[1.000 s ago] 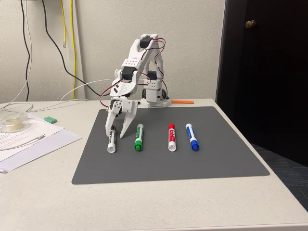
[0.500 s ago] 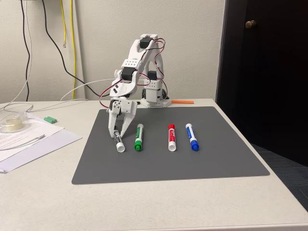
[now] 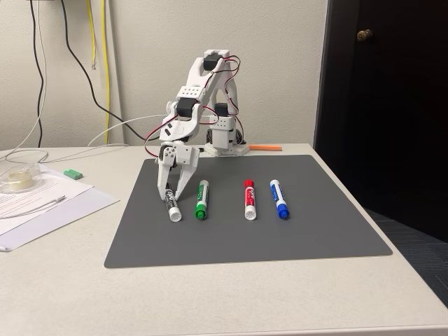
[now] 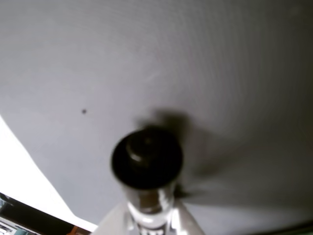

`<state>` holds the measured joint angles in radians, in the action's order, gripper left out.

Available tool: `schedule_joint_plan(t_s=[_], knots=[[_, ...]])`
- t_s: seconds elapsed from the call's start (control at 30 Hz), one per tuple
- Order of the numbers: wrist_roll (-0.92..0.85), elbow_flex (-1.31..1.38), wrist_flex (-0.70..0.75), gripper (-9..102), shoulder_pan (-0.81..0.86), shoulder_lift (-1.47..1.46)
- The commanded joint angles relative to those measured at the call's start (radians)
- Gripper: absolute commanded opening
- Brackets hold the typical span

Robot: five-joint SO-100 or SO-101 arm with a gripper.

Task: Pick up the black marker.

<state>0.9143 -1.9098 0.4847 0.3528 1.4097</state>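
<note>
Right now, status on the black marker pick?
Gripper shut on black marker, far end tilted up off gray mat. Green marker beside it, apart.

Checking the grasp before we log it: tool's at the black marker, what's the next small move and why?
Probably a short straight lift. In the fixed view the tool is closed around the black marker, whose white end rests on the gray mat close beside the green marker. The wrist view shows its black cap centred between the fingers. Rising vertically should avoid nudging the neighbour.

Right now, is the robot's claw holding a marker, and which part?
Yes. The gripper is closed on the black marker, pinching its barrel just behind the black cap.
</note>
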Motion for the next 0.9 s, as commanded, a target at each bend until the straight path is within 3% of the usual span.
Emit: schedule_joint_plan(t_s=[0.0, 0.53, 0.87], knots=[[0.008, 0.032, 0.021, 0, 0.006, 0.081], [0.178, 0.663, 0.683, 0, -0.002, 0.095], [0.196, 0.746, 0.761, 0, -0.002, 0.112]])
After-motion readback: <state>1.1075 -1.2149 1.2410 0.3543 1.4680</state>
